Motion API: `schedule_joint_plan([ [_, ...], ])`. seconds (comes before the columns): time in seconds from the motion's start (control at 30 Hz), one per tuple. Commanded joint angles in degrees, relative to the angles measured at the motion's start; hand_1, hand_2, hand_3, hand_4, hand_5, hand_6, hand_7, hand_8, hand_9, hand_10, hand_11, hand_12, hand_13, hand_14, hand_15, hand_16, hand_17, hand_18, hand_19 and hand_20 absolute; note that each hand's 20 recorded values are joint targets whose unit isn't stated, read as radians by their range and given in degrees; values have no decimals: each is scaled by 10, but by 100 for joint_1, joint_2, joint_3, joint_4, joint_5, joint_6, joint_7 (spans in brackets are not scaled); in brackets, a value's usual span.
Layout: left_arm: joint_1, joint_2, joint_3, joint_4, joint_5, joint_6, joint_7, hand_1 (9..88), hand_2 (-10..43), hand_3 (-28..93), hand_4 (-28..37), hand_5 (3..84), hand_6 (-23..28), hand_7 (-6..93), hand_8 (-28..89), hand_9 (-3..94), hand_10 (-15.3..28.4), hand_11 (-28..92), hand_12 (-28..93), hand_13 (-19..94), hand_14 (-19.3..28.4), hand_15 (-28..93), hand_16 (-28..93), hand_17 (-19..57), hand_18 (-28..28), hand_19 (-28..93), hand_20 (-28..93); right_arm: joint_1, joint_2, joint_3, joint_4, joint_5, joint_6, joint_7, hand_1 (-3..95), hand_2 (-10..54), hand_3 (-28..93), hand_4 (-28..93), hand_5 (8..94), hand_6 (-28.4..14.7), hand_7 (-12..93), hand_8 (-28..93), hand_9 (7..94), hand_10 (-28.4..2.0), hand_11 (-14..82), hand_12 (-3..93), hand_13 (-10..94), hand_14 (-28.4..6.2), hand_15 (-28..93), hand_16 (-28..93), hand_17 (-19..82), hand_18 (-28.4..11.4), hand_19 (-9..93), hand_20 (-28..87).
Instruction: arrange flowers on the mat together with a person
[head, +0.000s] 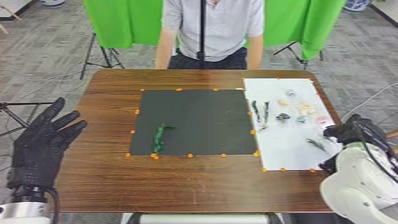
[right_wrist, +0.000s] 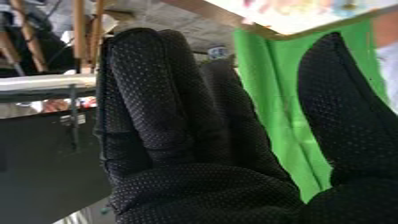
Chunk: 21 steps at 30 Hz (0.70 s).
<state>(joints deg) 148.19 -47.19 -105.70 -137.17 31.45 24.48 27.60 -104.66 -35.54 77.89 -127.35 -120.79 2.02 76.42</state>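
Flowers (head: 306, 108) lying at frame's right, sprig (head: 316, 144) slanting down rightward; open right hand (right_wrist: 195, 190) hovering just right of sprig, open left hand (head: 40, 145) hanging well apart, far left.

A green stem (head: 160, 137) lies on the dark mat (head: 197, 117), pale flowers (head: 306, 108) on the white sheet (head: 282, 150).

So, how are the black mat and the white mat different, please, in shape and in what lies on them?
The black mat is wider from side to side, while the white mat is narrower but reaches farther from near to far. The black mat carries one green stem; the white mat carries several small flower pieces and stems. Both lie flat on the table, with orange marks along their edges.
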Motion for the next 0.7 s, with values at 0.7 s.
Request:
schedule_joint_plan([
  [0.7,130,158,67,31,-133,58,263,218,87,747,-263,306,55,132,-94,311,162,221,129,217,217,488,-51,-98,192,402,178,460,113,-861,828,68,-770,71,412,-39,643,-175,602,-157,55,-77,509,-132,114,119,637,-161,678,95,330,-284,897,-225],
])
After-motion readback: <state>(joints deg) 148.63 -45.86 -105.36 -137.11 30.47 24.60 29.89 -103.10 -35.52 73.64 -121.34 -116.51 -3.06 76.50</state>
